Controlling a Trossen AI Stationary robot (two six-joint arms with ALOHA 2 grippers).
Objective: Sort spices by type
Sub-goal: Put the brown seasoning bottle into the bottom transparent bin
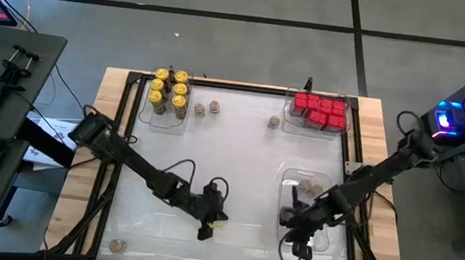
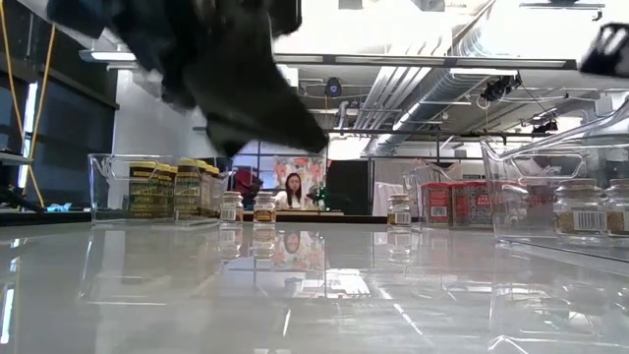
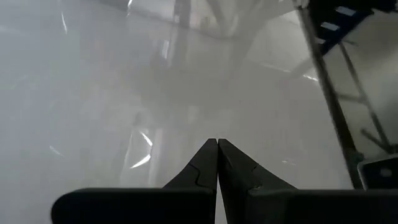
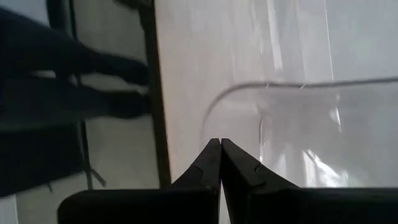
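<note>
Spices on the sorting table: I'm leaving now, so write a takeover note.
Left gripper shut, empty, near the front edge. Right gripper shut, empty, by the front-right tray.
Done: yellow-lidded jars in the back-left tray; red boxes in the back-right tray; two brown-lidded jars in the front-right tray.
Left: loose jars, another, one at front left.
</note>
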